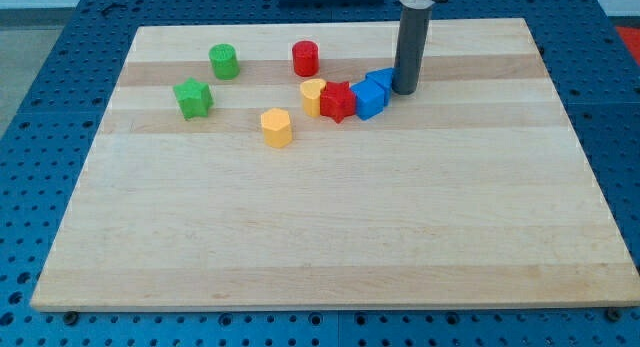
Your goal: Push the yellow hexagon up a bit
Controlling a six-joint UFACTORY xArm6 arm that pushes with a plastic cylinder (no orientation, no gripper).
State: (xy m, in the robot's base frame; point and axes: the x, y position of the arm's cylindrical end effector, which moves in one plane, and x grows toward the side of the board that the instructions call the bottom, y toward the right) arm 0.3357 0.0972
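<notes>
Wooden board (330,227) carries the blocks. My tip (405,90) touches the far blue block (381,81), right of the yellow hexagon (277,127). No pincer shows

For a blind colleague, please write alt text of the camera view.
My tip rests beside two blue blocks at the right end of a cluster with a red star and yellow heart; the yellow hexagon sits apart, lower left.

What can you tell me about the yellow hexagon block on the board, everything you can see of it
The yellow hexagon is a small, solid-looking block with a matte, plastic-like finish, a flat six-sided top and short vertical faces. It sits flat on the wooden board, left of centre in the upper half. Nothing touches it: the yellow heart lies up and to its right, the green star to its left. My tip is far off to the right, beside the blue blocks.
</notes>
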